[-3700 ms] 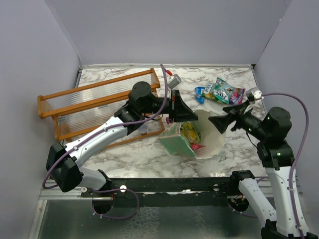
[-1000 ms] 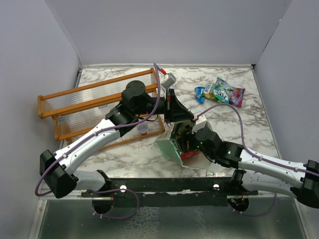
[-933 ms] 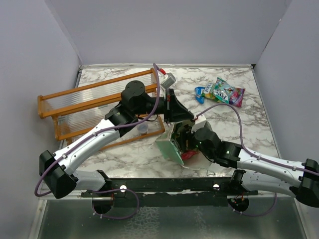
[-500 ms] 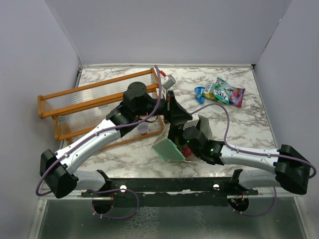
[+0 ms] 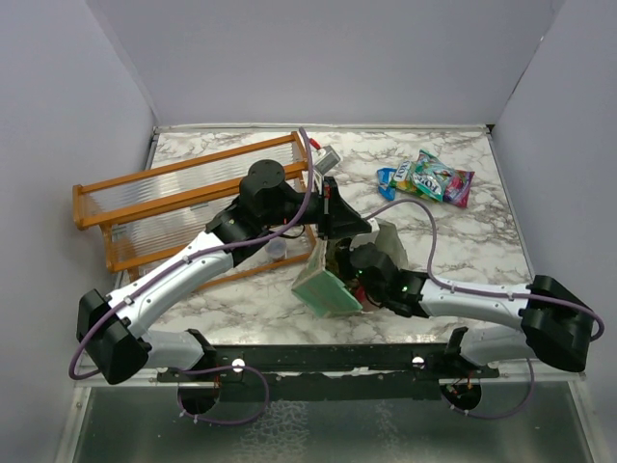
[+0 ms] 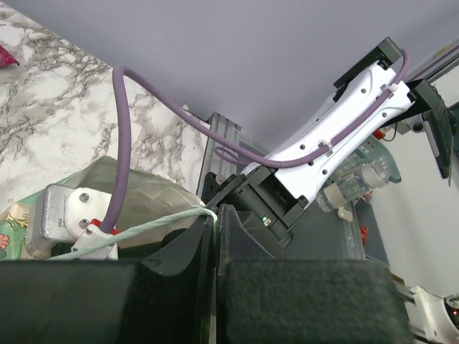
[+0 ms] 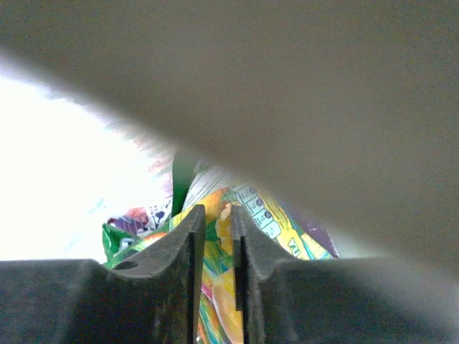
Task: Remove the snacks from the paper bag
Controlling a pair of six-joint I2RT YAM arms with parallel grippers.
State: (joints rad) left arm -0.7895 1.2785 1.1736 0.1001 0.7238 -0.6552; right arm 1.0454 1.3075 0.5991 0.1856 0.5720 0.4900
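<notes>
Surface: a white table (image 5: 463, 256) with grey marble veining carried everything.
Bag: the mint-green paper bag (image 5: 326, 291) lay tipped on the marble directly below the left claw (image 5: 366, 228), with the right claw (image 7: 214, 209) inside its mouth.
Packets: a small heap of snacks (image 5: 436, 179) lay on the marble beyond both claws and off to their right, well apart from them.
Blue packet: it (image 5: 387, 181) lay at that heap's left edge, on the side nearer the left claw.
Rack: an orange wooden rack (image 5: 183, 207) rested left of the left claw.
Cup: a small clear cup (image 5: 277, 250) stood by the rack's near rail, left of both claws.
</notes>
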